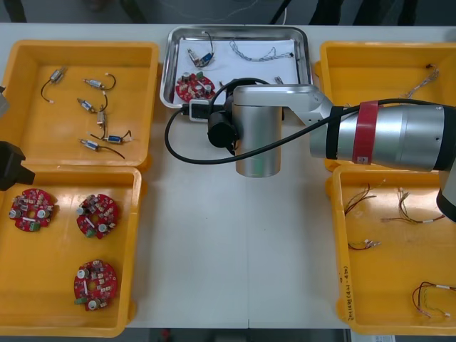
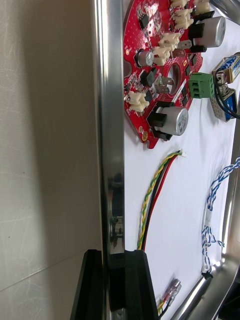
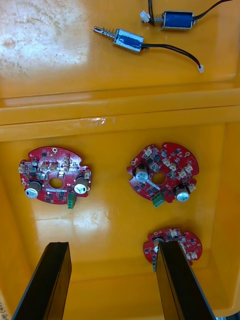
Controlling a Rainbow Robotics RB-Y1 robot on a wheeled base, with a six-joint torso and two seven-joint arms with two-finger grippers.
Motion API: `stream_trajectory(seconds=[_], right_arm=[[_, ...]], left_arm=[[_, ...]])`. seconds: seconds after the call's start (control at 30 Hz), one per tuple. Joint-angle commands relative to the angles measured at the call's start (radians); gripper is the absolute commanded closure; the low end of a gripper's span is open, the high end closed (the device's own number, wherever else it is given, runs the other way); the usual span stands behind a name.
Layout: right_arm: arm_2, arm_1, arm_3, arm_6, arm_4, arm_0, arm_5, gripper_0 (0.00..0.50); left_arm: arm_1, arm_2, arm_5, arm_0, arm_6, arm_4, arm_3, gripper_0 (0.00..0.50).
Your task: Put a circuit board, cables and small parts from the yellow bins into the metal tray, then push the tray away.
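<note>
Right arm reaches across the table to the metal tray (image 2: 111,125). We see the right gripper (image 2: 114,256) clamped on its near rim. The tray holds a circuit board (image 2: 160,75) and cables (image 2: 155,195). Left gripper (image 3: 112,246) is spread wide and empty over a yellow bin (image 3: 115,225).

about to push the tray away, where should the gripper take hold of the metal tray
Take the metal tray by its near rim, from above: it is a thin raised lip, narrow enough to straddle, one finger inside, one outside. The right gripper sits on it that way, beside the red and yellow cable. The left gripper hangs open over a yellow bin.
</note>
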Motion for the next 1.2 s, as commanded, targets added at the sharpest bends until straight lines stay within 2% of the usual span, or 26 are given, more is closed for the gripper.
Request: stream_trajectory(seconds=[0.03,0.07,0.1,0.13,0.17,0.2,0.23,0.3,0.33,0.37,0.43,0.63,0.97,1.2], right_arm=[[0.007,0.017,-0.002,0.008,0.001,-0.059,-0.012,0.5],[0.007,0.017,-0.002,0.01,0.001,-0.059,-0.01,0.5],[0.007,0.017,-0.002,0.008,-0.001,-0.059,-0.01,0.419],[0.007,0.017,0.0,0.01,0.001,-0.059,-0.01,0.419],[0.007,0.017,0.0,0.01,0.001,-0.059,-0.012,0.296],[0.007,0.018,0.001,0.008,0.001,-0.059,-0.012,0.282],[0.007,0.017,0.0,0.01,0.001,-0.059,-0.01,0.204],[0.007,0.017,0.0,0.01,-0.001,-0.059,-0.01,0.13],[0.007,0.018,0.0,0.01,-0.001,-0.059,-0.01,0.13],[0.007,0.017,0.0,0.008,-0.001,-0.059,-0.01,0.039],[0.007,0.018,-0.002,0.007,-0.001,-0.059,-0.01,0.0],[0.005,0.017,-0.01,0.003,-0.011,-0.059,0.004,0.0],[-0.051,0.017,-0.053,0.01,-0.094,-0.057,0.048,0.0],[-0.079,0.017,-0.192,-0.006,-0.097,-0.057,0.243,0.0]], left_arm=[[0.046,0.026,0.007,0.012,-0.025,-0.007,-0.007,0.0],[0.046,0.026,0.007,0.012,-0.025,-0.007,-0.007,0.0],[0.046,0.026,0.007,0.012,-0.025,-0.007,-0.007,0.0],[0.046,0.026,0.007,0.012,-0.025,-0.007,-0.007,0.0],[0.046,0.026,0.007,0.012,-0.025,-0.007,-0.007,0.0],[0.046,0.026,0.007,0.012,-0.025,-0.007,-0.007,0.0],[0.046,0.026,0.007,0.012,-0.025,-0.007,-0.007,0.0],[0.046,0.026,0.007,0.012,-0.025,-0.007,-0.007,0.0],[0.046,0.026,0.007,0.012,-0.025,-0.007,-0.007,0.0],[0.046,0.026,0.007,0.012,-0.025,-0.007,-0.007,0.0],[0.046,0.026,0.007,0.012,-0.025,-0.007,-0.007,0.0],[0.046,0.026,0.007,0.012,-0.025,-0.007,-0.007,0.0],[0.046,0.026,0.007,0.012,-0.025,-0.007,-0.007,0.0],[0.046,0.026,0.007,0.012,-0.025,-0.007,-0.007,0.0]])
